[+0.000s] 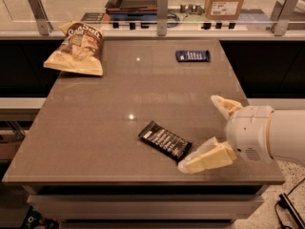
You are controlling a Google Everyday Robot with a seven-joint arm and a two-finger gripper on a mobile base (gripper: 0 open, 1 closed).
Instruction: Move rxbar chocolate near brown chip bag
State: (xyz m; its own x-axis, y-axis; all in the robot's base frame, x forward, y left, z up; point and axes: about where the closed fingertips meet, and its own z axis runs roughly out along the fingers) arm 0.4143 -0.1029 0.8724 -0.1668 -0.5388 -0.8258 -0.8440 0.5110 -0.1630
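Black rxbar chocolate (pixel 165 140) diagonal, gripper (pixel 199 133) beside

Seemingly head-high view; hand (pixel 199 133) lower right

the tabletop (pixel 95 128) is lit from above, and two glare spots (pixel 131 117) are seen on it. the gripper (pixel 197 132) at its right edge is brightly lit.

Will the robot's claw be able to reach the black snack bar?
Probably yes. The claw hovers open just right of the rxbar chocolate, low over the table, and nothing stands between them.
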